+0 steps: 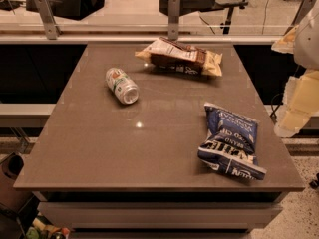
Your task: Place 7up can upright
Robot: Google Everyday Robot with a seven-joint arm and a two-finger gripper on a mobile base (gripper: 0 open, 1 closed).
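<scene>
The 7up can (121, 85) lies on its side on the left-centre of the grey-brown table (124, 153). Its pale white-green label faces up and one shiny silver end points toward the front right. My gripper (295, 108) is a pale yellowish shape at the right edge of the view, beyond the table's right side and far from the can. It holds nothing that I can see.
A brown and white snack bag (180, 57) lies at the back centre. A blue chip bag (230, 141) lies at the front right. A low rail with metal posts (173, 16) runs behind the table. The floor drops away at the front and side edges.
</scene>
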